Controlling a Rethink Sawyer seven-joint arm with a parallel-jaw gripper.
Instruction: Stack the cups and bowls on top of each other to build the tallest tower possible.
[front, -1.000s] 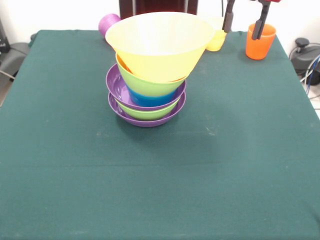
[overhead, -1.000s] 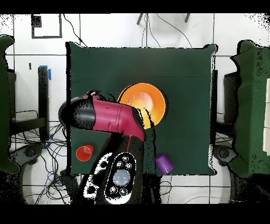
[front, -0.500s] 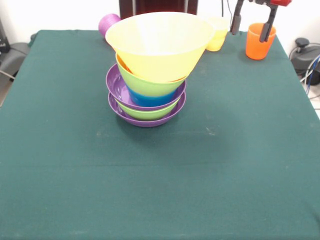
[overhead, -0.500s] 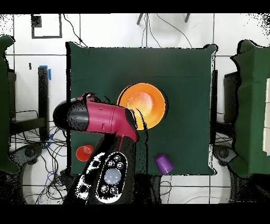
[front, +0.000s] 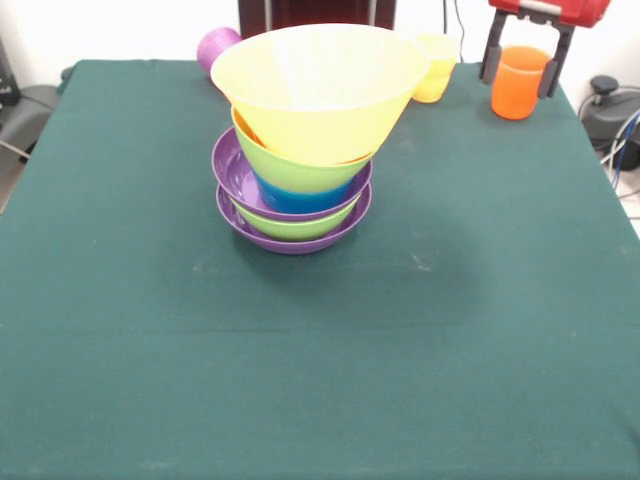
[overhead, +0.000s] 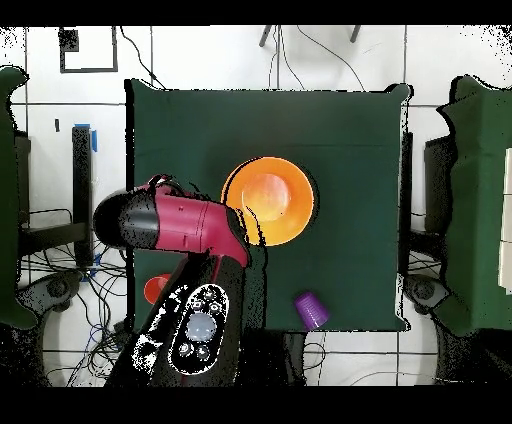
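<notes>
The gripper (front: 521, 68) is held wide apart high above the table, in front of the upright orange cup (front: 519, 84) at the far corner, without visible contact, while the tower (front: 305, 140) of bowls is seen mid-table, topped by the large yellow bowl (front: 317, 88).

Tower (front: 298, 150): yellow-orange bowl (front: 318, 85) topmost, upright. Orange cup (front: 519, 82), yellow cup (front: 436, 68), purple cup (front: 216, 47) at table's edge.

Gripper (front: 522, 72) high in front of the orange cup (front: 519, 83) – fingers apart – tower (front: 303, 135) well aside
</notes>
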